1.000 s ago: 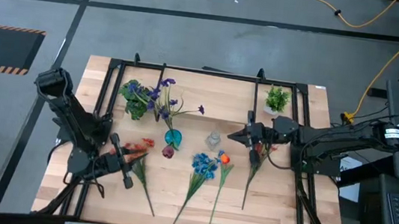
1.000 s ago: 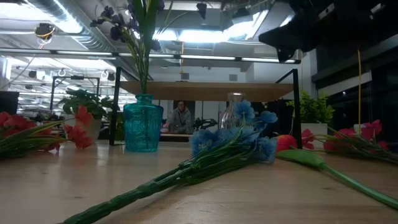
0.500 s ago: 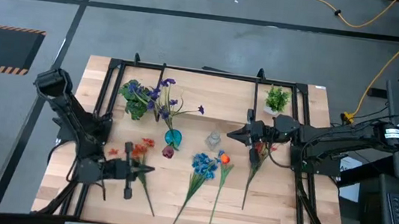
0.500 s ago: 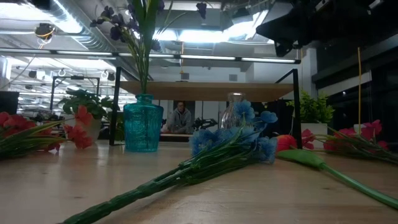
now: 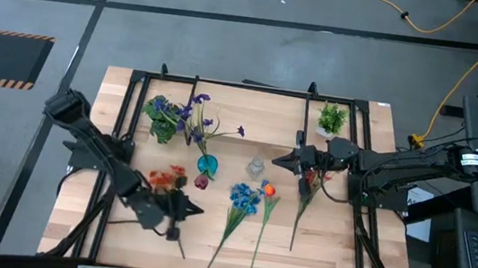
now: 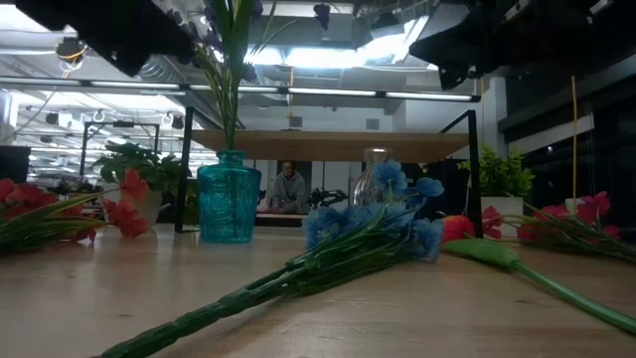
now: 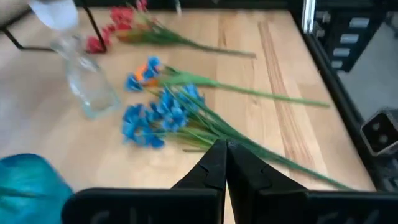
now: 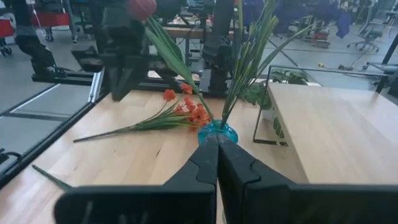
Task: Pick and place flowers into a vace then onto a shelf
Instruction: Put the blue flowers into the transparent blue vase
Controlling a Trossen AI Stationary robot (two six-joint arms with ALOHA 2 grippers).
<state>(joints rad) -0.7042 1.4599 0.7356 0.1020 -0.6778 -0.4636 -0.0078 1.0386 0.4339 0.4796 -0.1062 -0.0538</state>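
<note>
Hovering over the front-left tabletop (image 5: pixel 75 224), the left gripper (image 5: pixel 183 209) has its fingers pressed together on nothing, with the orange spray (image 5: pixel 164 178) just behind it and the blue spray (image 5: pixel 243 198) a short way to its right. These flowers look light and springy with soft blooms, so a grasp on the stiff green stem, clear of the blooms, seems best. Further right, the right gripper (image 5: pixel 277 162) waits, likewise closed and empty, beside the clear vase (image 5: pixel 256 167) and red spray (image 5: pixel 309 182).
</note>
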